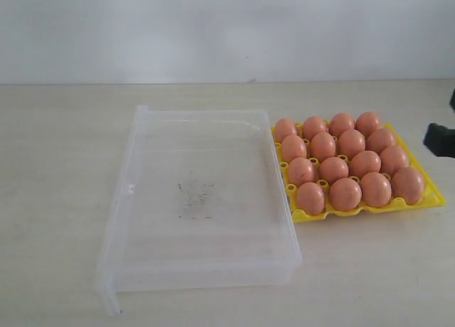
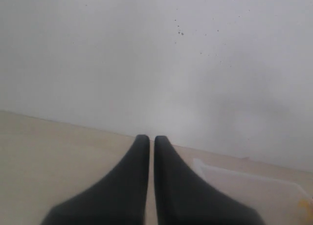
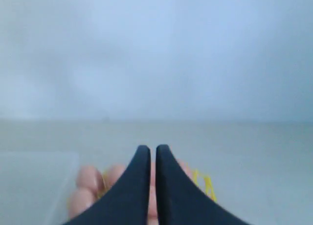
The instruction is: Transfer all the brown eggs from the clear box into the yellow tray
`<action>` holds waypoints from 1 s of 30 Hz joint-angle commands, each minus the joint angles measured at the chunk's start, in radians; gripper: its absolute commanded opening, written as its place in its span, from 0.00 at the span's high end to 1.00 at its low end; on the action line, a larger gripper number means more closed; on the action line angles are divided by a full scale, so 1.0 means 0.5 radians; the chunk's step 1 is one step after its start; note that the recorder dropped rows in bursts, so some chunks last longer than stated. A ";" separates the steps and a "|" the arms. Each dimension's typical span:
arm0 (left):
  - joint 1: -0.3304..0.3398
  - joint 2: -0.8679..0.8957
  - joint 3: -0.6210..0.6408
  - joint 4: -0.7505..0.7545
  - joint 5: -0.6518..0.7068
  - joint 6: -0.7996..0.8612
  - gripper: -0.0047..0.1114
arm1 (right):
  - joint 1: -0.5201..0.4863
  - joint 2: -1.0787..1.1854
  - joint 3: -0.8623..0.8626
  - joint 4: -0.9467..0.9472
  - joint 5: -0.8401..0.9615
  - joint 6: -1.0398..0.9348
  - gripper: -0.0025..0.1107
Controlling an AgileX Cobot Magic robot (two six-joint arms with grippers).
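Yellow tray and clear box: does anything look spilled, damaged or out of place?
Nothing is spilled or askew. The brown eggs sit one per cup in the yellow tray, none visibly cracked. Only dark smudges on the clear box floor look odd.

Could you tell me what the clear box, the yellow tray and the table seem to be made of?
The clear box looks like thin, glossy transparent plastic: the table shows through its floor and walls. The yellow tray seems to be moulded plastic, smooth, with an even bright colour. The table is perhaps a pale matt laminate or wood; its faint grain leaves this open.
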 commanded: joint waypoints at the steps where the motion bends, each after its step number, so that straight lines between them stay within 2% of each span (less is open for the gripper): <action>1: -0.016 -0.006 -0.005 -0.007 0.000 0.015 0.93 | 0.142 -0.514 0.251 -0.057 -0.169 0.043 0.97; 4: -0.016 -0.006 -0.005 -0.007 0.000 0.015 0.93 | 0.172 -0.783 0.301 -0.096 0.096 0.035 0.97; 6: -0.016 -0.006 -0.005 -0.007 0.000 0.015 0.93 | 0.176 -0.958 0.280 -0.220 0.680 0.125 0.97; 7: -0.016 -0.006 -0.005 -0.007 0.000 0.015 0.93 | 0.176 -1.040 0.257 -0.169 1.112 0.432 0.97; 8: -0.016 -0.006 -0.005 -0.007 0.000 0.015 0.93 | 0.176 -1.064 0.254 -0.169 1.226 0.560 0.97; 9: -0.016 -0.006 -0.005 -0.007 0.000 0.015 0.93 | 0.176 -1.092 0.254 -0.148 1.391 0.889 0.97; 11: -0.016 -0.006 -0.005 -0.007 0.000 0.015 0.93 | 0.176 -1.092 0.254 -0.198 1.384 1.130 0.97; 15: -0.016 -0.006 -0.005 -0.007 0.000 0.015 0.93 | 0.176 -1.092 0.254 -0.550 1.191 1.134 0.97; 22: -0.016 -0.006 -0.005 -0.007 0.000 0.015 0.93 | 0.242 -1.286 0.254 -0.554 1.384 1.103 0.97; 30: -0.016 -0.006 -0.005 -0.007 0.000 0.015 0.93 | 0.238 -1.750 0.279 -0.681 1.335 0.952 0.97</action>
